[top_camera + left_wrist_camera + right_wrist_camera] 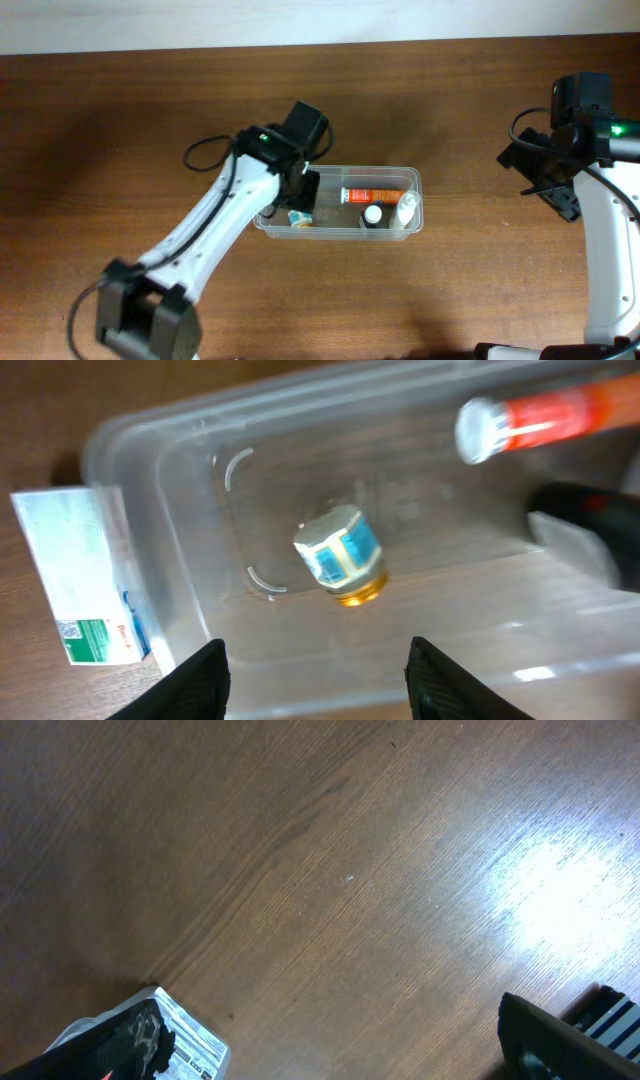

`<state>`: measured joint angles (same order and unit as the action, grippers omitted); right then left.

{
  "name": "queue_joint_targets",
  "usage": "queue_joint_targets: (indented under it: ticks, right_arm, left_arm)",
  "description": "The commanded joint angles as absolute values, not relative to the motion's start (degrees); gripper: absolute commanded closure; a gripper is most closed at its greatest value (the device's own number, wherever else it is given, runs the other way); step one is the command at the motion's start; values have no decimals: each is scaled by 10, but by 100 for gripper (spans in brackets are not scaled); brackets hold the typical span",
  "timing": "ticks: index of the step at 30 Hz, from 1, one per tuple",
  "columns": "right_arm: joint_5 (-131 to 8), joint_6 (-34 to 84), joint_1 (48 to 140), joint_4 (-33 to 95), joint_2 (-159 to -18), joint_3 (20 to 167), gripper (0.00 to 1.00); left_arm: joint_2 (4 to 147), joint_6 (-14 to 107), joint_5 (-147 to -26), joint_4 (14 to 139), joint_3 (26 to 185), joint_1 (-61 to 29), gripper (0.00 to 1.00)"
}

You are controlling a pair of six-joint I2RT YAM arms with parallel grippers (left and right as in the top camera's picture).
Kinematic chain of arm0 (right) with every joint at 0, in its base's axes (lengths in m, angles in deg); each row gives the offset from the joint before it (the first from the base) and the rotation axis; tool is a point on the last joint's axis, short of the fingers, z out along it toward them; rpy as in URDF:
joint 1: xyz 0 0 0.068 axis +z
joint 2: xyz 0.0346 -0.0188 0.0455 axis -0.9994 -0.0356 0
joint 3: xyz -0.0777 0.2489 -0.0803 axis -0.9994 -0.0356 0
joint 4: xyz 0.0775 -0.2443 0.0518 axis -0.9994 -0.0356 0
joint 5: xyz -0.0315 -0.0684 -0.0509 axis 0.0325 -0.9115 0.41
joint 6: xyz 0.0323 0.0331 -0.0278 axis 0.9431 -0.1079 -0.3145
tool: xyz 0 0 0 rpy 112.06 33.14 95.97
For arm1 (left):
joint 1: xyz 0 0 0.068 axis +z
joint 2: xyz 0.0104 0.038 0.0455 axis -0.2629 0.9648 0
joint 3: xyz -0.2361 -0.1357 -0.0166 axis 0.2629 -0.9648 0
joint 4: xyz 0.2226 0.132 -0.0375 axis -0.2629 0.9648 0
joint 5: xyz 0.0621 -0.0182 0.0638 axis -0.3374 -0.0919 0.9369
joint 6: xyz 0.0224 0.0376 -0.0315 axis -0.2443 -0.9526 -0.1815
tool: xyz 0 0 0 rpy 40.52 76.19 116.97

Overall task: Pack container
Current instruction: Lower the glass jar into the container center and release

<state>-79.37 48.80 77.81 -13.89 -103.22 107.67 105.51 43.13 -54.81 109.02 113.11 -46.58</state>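
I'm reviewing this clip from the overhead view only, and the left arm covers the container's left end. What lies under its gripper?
Observer: The left wrist view shows a small jar with a blue-and-white label and a gold lid. It is lying on its side on the floor of the container.
Operator: Is the gripper holding it?
Observer: No. The left gripper is open, with nothing between its jaws.
Operator: Is anything outside the bin at that end?
Observer: Yes, a white-and-green cardboard box lies on the table beside the container's end wall.
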Motion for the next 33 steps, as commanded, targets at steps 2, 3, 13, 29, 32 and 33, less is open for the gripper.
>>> queue_joint_targets:
  ticks: [2,3,13,29,32,33]
  right_arm:
    - [-795,492,774,-139,-1033,1077,2]
    - [-795,492,774,-139,-1033,1077,2]
    - [-795,492,774,-139,-1033,1077,1]
    - [-795,492,774,-139,-1033,1077,2]
    - [-795,492,774,-139,-1033,1077,1]
    - [-795,492,774,-139,-1033,1077,2]
  left_arm:
    - [1124,412,-551,1093,1120,-465,42]
    - [1134,407,-558,1095,1120,-465,42]
    - [1181,399,-606,1110,1120,-465,43]
    - [1241,370,-843,983,1119,-467,51]
    - [1241,376,-871,959,1119,-467,51]
    - [1241,378,-882,951,1119,-467,51]
